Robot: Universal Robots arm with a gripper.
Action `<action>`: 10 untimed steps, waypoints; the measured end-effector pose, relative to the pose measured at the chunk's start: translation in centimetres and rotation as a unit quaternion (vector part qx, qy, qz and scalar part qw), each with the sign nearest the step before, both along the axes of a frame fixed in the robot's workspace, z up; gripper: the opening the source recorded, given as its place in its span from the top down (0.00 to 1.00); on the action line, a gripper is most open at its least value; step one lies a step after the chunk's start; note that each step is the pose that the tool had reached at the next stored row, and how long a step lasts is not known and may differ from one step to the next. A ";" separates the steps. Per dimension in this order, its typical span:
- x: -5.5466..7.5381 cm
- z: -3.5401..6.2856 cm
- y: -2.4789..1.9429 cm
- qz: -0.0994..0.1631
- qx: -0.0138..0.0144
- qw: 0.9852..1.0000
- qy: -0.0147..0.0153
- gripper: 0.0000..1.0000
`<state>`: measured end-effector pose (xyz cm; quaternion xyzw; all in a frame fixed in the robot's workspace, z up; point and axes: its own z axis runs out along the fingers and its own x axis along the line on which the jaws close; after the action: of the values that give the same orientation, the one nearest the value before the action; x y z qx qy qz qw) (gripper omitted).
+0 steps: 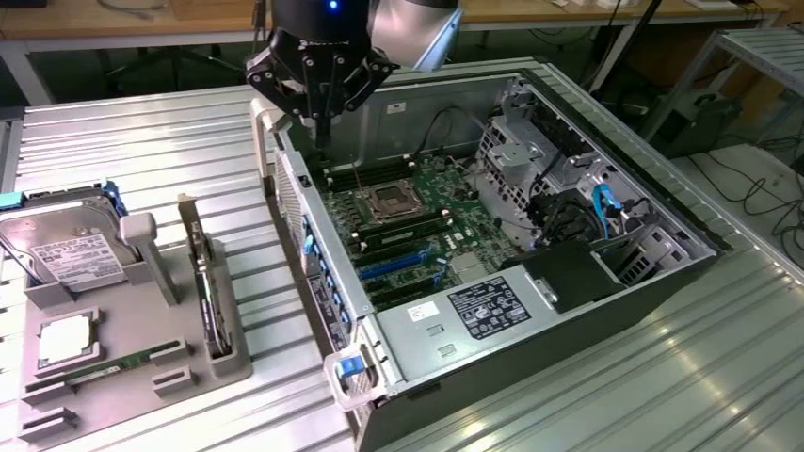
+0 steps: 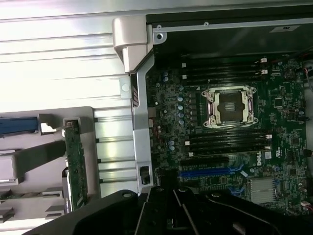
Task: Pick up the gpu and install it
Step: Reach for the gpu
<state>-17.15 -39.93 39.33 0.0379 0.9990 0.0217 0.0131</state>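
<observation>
Ribbed metal table [image 1: 138,141] carrying an open computer case [image 1: 427,325] and a grey holder [image 1: 145,250]. Gripper [image 1: 319,137], closed tight and empty, hangs over the case's far rim. Graphics card [image 1: 203,278] stands on edge in the holder, at seven o'clock from the gripper in the exterior view, long axis twelve-to-six.

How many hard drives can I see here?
1. The hard drive sits in the grey holder at the exterior view's left, beside the open computer case. More may be hidden in the case's bays.
</observation>
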 end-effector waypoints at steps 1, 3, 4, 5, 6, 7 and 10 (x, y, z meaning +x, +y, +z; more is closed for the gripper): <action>-0.1 0.00 0.00 0.000 0.000 1.000 0.000 0.89; -0.3 0.00 -0.01 0.000 0.000 1.000 0.000 0.89; -0.4 0.00 -0.02 0.000 0.000 1.000 0.000 0.89; -0.6 0.00 -0.03 0.000 0.000 1.000 0.000 0.89; -0.6 0.00 -0.03 0.000 0.000 1.000 0.000 0.89; -0.7 0.00 -0.04 0.000 0.000 1.000 0.000 0.89; -1.0 0.00 -0.06 0.000 0.000 1.000 0.000 0.89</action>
<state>-18.10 -39.99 39.33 0.0378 0.9990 0.0217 0.0131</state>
